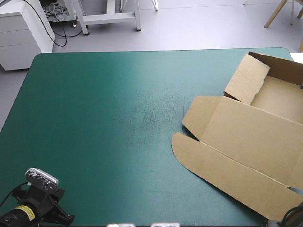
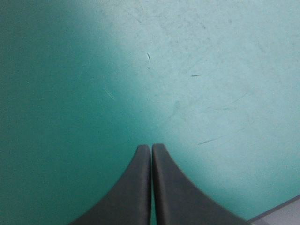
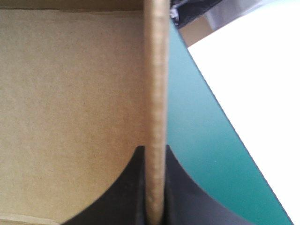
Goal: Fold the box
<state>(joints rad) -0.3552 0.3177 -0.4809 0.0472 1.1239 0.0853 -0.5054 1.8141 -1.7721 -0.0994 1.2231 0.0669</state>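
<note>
The brown box (image 1: 251,137) lies at the table's right side, mostly a flat sheet, with its lid and a rounded flap toward the middle. At its far end, walls (image 1: 248,78) are raised around the tray part. My right gripper (image 3: 155,150) is shut on the box, pinching an upright board edge (image 3: 156,70) between its fingers, with the box's inner floor (image 3: 70,108) to one side. In the high view this gripper is out of sight at the right edge. My left gripper (image 2: 151,146) is shut and holds nothing, low over bare teal-green cover (image 2: 211,70) at the table's near left corner.
The teal-green cover (image 1: 109,118) stretches bare from the box to the left edge. The box lies just inside the table's right edge. A white cabinet (image 1: 19,28) stands on the floor beyond the far left corner. The table's edge (image 3: 225,117) runs close beside my right gripper.
</note>
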